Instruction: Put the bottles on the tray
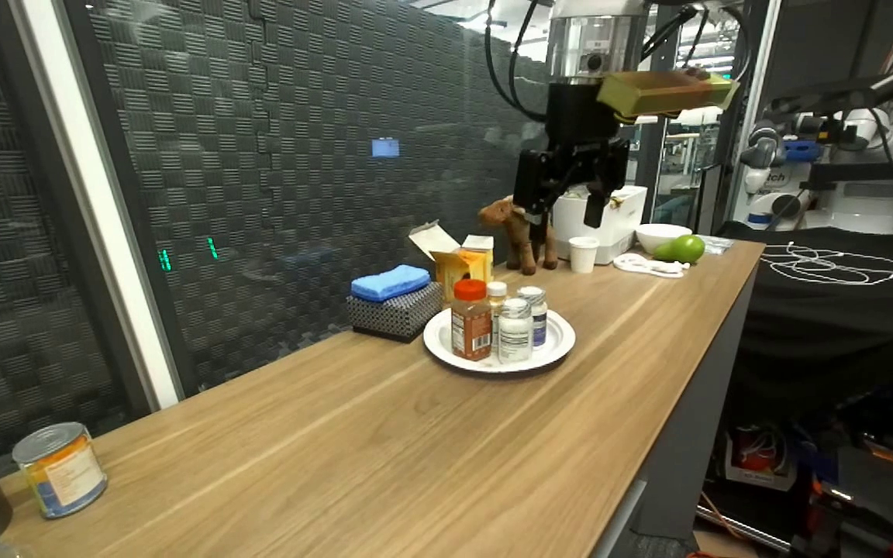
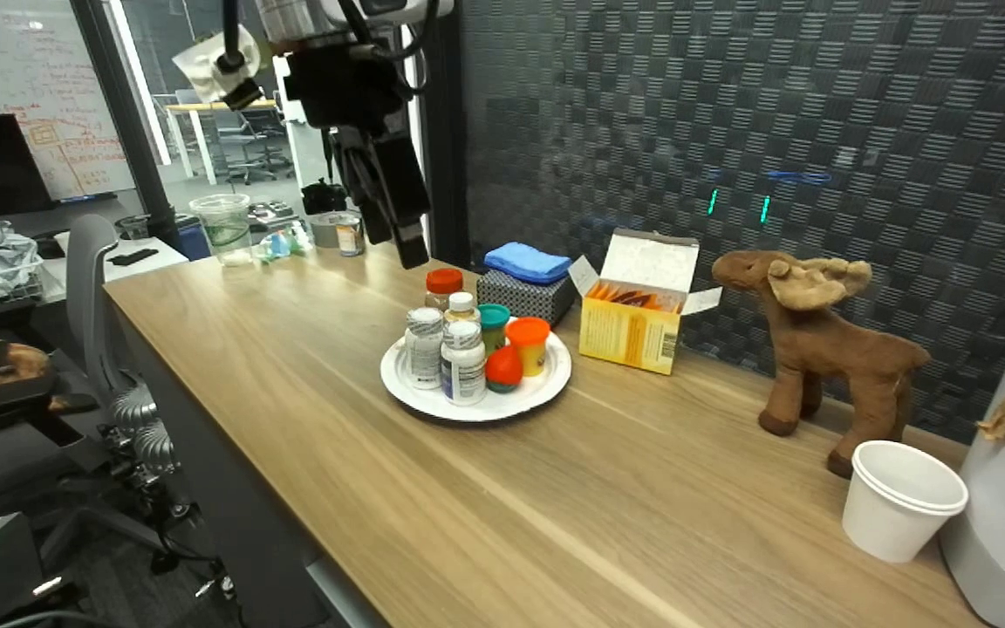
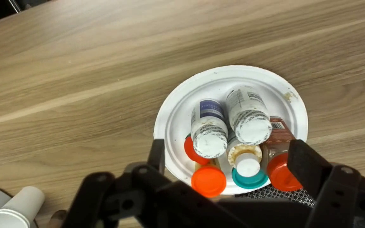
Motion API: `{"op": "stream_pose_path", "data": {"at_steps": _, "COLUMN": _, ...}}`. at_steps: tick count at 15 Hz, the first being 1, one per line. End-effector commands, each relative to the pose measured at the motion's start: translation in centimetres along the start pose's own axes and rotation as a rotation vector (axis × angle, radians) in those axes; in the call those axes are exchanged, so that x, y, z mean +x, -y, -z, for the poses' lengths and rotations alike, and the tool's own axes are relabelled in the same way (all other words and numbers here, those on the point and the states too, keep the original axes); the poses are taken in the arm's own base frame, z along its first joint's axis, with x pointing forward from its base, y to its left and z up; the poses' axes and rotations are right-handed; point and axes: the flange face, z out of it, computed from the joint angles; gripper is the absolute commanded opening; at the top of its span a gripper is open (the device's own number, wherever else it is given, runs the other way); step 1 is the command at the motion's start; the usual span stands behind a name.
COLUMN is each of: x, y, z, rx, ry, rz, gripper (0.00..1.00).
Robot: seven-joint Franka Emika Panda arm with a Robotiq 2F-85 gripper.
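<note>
A round white plate (image 1: 440, 353) serves as the tray on the wooden table; it shows in all views. On it stand a red-capped spice bottle (image 1: 471, 325), two white bottles with sealed tops (image 3: 209, 126) (image 3: 247, 110), and a small white-capped bottle (image 3: 247, 164). A tub with an orange lid (image 2: 527, 344), a tub with a teal lid (image 2: 494, 318) and a red toy-like piece (image 2: 504, 370) are on it too. My gripper (image 3: 228, 158) is open, empty and above the plate. It hangs clear of the bottles in both exterior views (image 1: 567, 217) (image 2: 402, 240).
A patterned box (image 2: 516, 292) with a blue cloth (image 2: 527, 262) and an open yellow box (image 2: 629, 323) stand behind the plate. A plush moose (image 2: 825, 340), white cup (image 2: 899, 501), white bowl (image 1: 660, 235), green fruit (image 1: 683, 248) and can (image 1: 63, 469) stand along the table.
</note>
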Motion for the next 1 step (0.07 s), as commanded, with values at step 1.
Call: {"op": "stream_pose_path", "data": {"at_steps": 1, "x": 0.17, "y": -0.01, "z": -0.48, "rx": -0.002, "ry": 0.01, "rz": 0.0, "gripper": 1.0}}
